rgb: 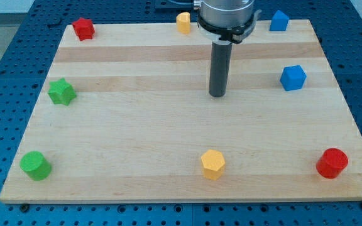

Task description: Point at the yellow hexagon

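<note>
The yellow hexagon (212,164) lies near the view's bottom edge of the wooden board (137,125), slightly right of centre. My tip (217,95) rests on the board in the upper middle, well above the hexagon and nearly straight over it in the view. A wide gap of bare wood separates them. The dark rod hangs down from the arm's grey wrist at the view's top.
A second yellow block (183,22) sits at the top edge, with a red block (83,28) at top left. A green star (61,91) and green cylinder (35,166) are at left. Two blue blocks (279,21) (293,78) are at right, a red cylinder (332,163) at bottom right.
</note>
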